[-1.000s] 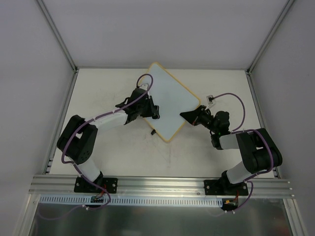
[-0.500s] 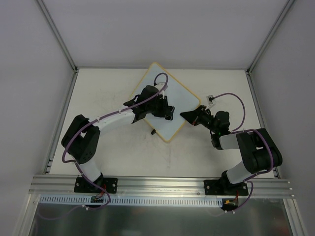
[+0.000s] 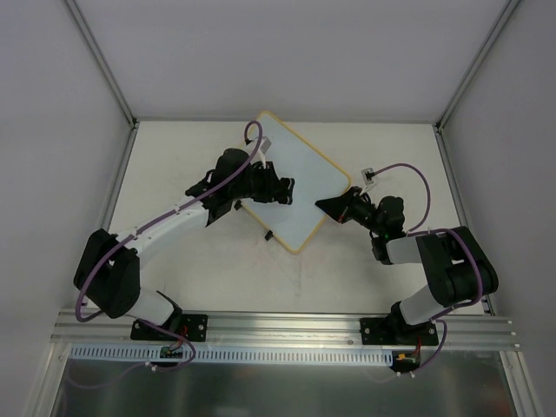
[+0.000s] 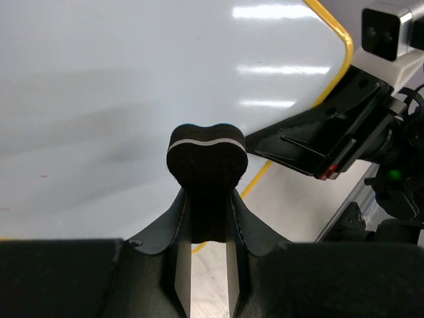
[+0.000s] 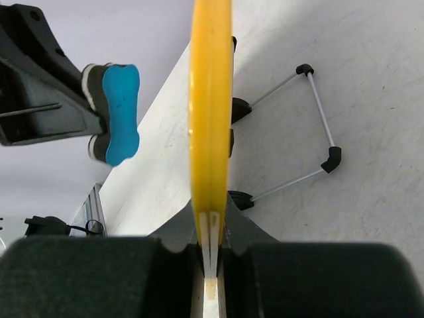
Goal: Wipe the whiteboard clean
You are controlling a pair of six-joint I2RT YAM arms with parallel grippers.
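Yellow-rimmed whiteboard (image 3: 300, 169) sits mid-frame, right fingers (image 5: 235, 228) pinching its right edge. Left fingers (image 4: 182, 265) clamp an eraser (image 4: 207, 156) over its face.

black eraser (image 4: 207, 156) — blue-faced, white table (image 3: 330, 278)

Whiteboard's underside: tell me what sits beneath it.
Beneath the pale yellow-rimmed whiteboard, a thin grey wire stand with black tips juts out over the off-white table. The board covers the rest of its underside.
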